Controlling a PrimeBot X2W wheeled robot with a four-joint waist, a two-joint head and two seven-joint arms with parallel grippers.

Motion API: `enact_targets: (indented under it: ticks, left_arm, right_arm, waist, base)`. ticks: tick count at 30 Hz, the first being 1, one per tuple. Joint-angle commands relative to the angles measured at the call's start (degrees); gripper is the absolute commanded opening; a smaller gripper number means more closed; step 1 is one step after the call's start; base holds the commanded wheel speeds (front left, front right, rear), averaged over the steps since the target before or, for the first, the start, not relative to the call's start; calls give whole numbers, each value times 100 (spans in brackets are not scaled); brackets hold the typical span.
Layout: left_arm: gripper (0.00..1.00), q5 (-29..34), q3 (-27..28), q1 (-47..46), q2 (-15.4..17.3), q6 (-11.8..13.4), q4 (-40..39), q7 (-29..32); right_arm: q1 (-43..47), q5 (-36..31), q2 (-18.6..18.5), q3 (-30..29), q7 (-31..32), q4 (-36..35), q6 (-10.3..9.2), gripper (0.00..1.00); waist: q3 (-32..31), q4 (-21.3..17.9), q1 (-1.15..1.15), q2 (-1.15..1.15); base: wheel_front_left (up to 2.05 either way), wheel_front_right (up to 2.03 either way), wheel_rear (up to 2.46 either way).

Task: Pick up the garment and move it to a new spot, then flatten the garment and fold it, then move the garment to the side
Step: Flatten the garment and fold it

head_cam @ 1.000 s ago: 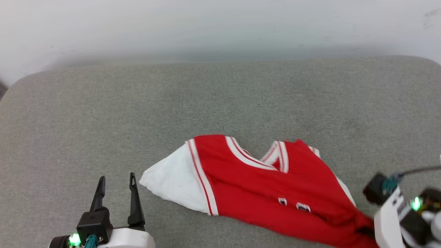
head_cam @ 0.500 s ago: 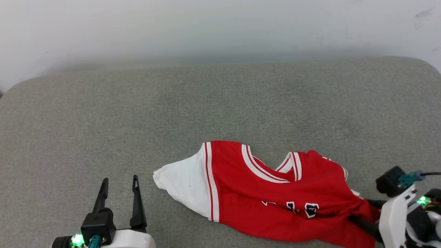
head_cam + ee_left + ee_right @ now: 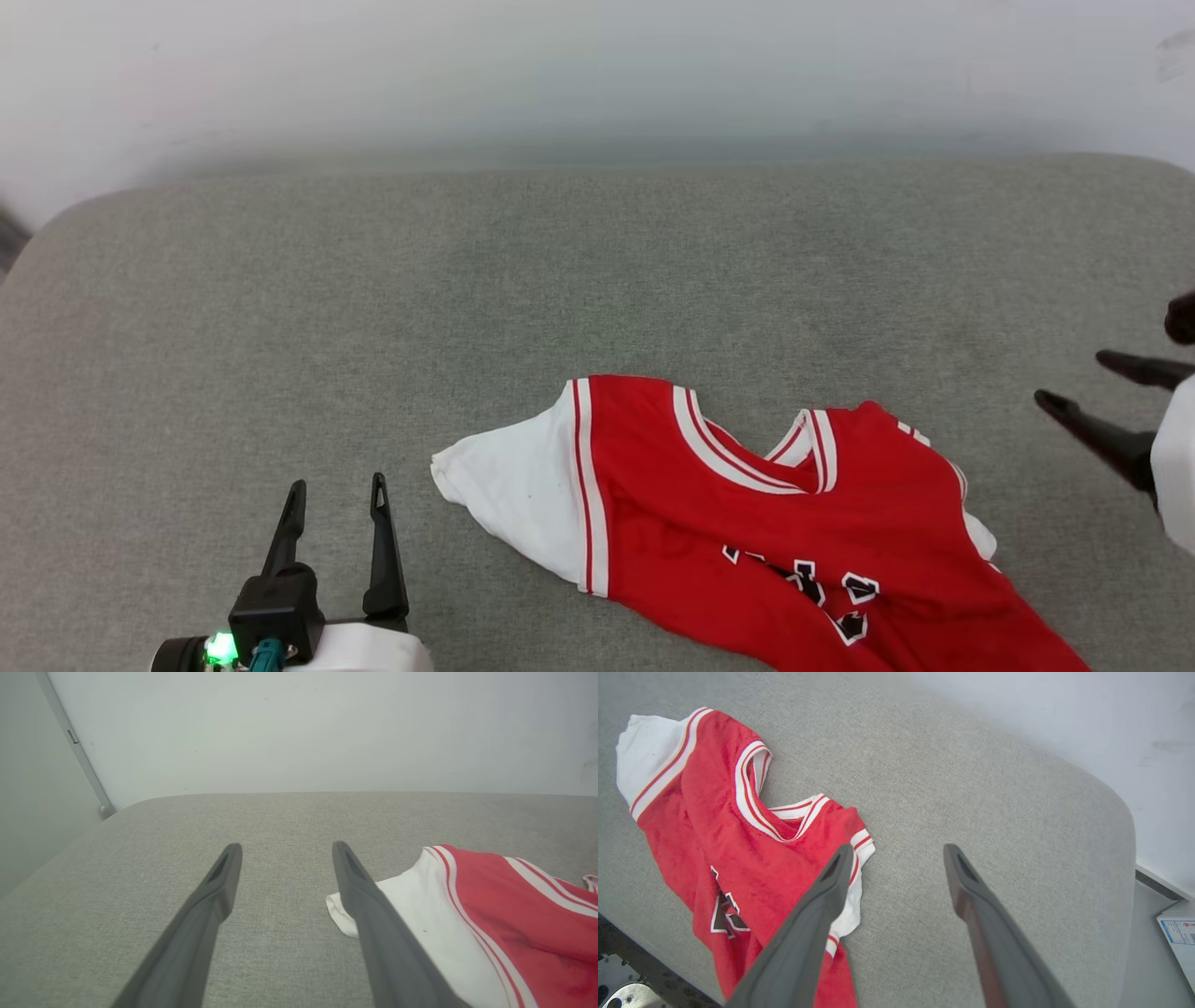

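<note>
Red shirt (image 3: 766,523) lies crumpled on the grey cushion (image 3: 560,280) near its front edge. In our head view one white sleeve is spread toward our left claw (image 3: 338,482), which is wide open and empty. Our right claw (image 3: 1072,376) hangs well apart from it, also spread and holding nothing. From our left wrist, the sleeve (image 3: 411,914) shows just beside one finger. From our right wrist, we see striped collar trim (image 3: 752,807) and black, white-edged letters (image 3: 724,910).

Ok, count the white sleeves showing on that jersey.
2. One white sleeve lies spread toward the left gripper; the other sleeve peeks out, mostly hidden, from the garment's opposite edge.
</note>
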Motion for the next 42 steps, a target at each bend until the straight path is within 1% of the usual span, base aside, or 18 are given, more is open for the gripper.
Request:
enact_targets:
  ticks: [1, 4, 8, 10, 13, 16, 22, 25, 28, 32, 33, 34, 35, 38, 42]
  left_arm:
    - [100, 47, 18, -79, -20, -39, -12, -15]
    - [100, 66, 16, -186, -43, -89, -24, -15]
    - [100, 96, 5, -327, -77, -145, -28, -15]
    - [100, 118, -7, -414, -101, -175, -45, -15]
    - [100, 146, -42, -539, -146, -196, -76, -15]
    - [100, 152, -72, -671, -175, -215, -112, -15]
    - [100, 159, -76, -857, -206, -238, -186, -15]
    - [100, 173, -69, -921, -227, -240, -212, -15]
    - [100, 183, -71, -978, -241, -247, -214, -15]
    - [100, 183, -44, -957, -256, -221, -202, -15]
    - [100, 183, -36, -956, -258, -219, -185, -15]
    - [100, 183, -34, -965, -262, -225, -166, -15]
    - [100, 185, -31, -976, -264, -231, -149, -15]
    - [100, 174, -16, -976, -266, -246, -107, -15]
    - [100, 140, 9, -865, -274, -211, -106, -15]
  right_arm:
    - [-241, -51, 36, -60, 367, -52, -4, 100]
    - [-614, -79, -19, 155, 1047, -8, -4, 100]
    - [-1220, -20, 15, 683, 1924, 138, -4, 100]
    - [-1497, 12, 108, 954, 2239, 290, -4, 100]
    - [-1878, 28, 266, 1265, 2505, 657, -4, 100]
    - [-2156, 38, 426, 1516, 2606, 1112, -4, 100]
    - [-2422, 65, 689, 1853, 2480, 1811, -4, 100]
    - [-2444, 40, 757, 2213, 2410, 2076, -4, 100]
    - [-2222, 83, 827, 2815, 2363, 2227, -2, 100]
    - [-2130, 335, 1012, 3199, 2063, 2297, 8, 100]
    - [-2181, 375, 1017, 3238, 1974, 2302, 8, 78]
    - [-2256, 414, 1014, 3248, 1861, 2311, 8, 18]
    - [-2344, 455, 1001, 3234, 1742, 2321, 8, 0]
    - [-2649, 482, 799, 3152, 1355, 2254, -6, 0]
    - [-2989, 454, 373, 3028, 937, 2004, -4, 0]
  waist:
    - [91, 58, 0, 0]
    - [223, 122, 0, 0]
    - [432, 223, 0, 0]
    - [546, 278, 0, 0]
    - [733, 383, 0, 0]
    - [938, 499, 0, 0]
    - [1255, 670, 0, 0]
    - [1404, 731, 0, 0]
    - [1487, 767, 0, 0]
    - [1492, 739, 0, 0]
    - [1471, 723, 0, 0]
    - [1444, 707, 0, 0]
    - [1410, 690, 0, 0]
    - [1278, 655, 0, 0]
    - [1101, 610, 0, 0]
  base:
    - [0, 0, 0]
    - [0, 0, 0]
    - [0, 0, 0]
    - [0, 0, 0]
    - [0, 0, 0]
    - [0, 0, 0]
    - [0, 0, 0]
    - [0, 0, 0]
    - [0, 0, 0]
    - [0, 0, 0]
    - [0, 0, 0]
    - [0, 0, 0]
    - [0, 0, 0]
    - [0, 0, 0]
    - [0, 0, 0]
